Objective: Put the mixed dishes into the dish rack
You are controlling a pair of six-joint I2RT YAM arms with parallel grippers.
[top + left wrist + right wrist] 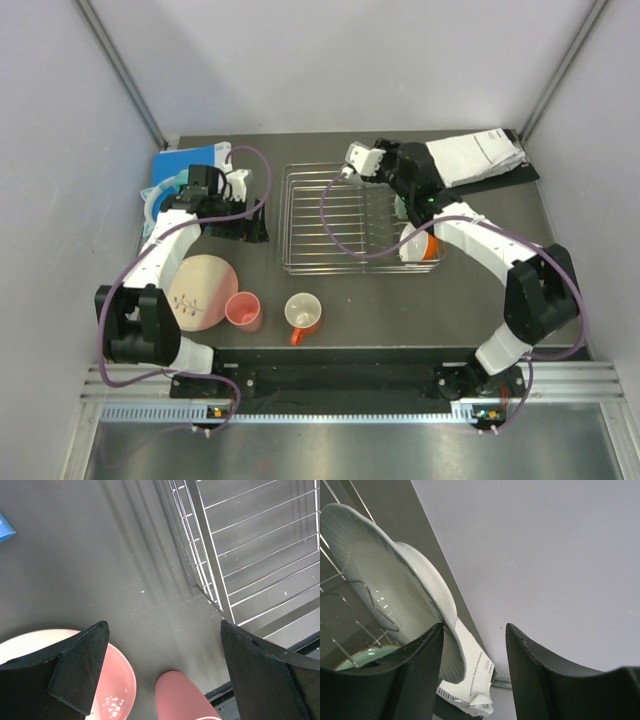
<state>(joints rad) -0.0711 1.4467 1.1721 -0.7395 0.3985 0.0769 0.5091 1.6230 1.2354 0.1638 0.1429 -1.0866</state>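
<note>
Right pincer point(474, 630) gapes in my wrist view, gripping nothing; the white shallow bowl point(395, 580) stands tilted in the dish rack point(330, 225), rim just beside one finger, mint-green bowl point(362, 656) lying below it. Left pincer point(163, 625) hangs wide open and empty over the worktop point(100, 555), near the plate point(117, 672) and pink cup point(177, 695)

The overhead view looks down from above and behind the arm bases point(200, 360), taking in the tabletop point(400, 320) with the dish rack point(340, 220) at centre. The left wrist view sits close above the tabletop, facing down past the left gripper point(162, 630); the rack's corner at upper right and the pink cup point(180, 695) at the bottom edge also show overhead. The right wrist view, very near the rack, tilts up past the right gripper point(474, 630) toward a pale wall point(560, 555); white papers point(470, 680) at lower centre also show overhead.
</note>
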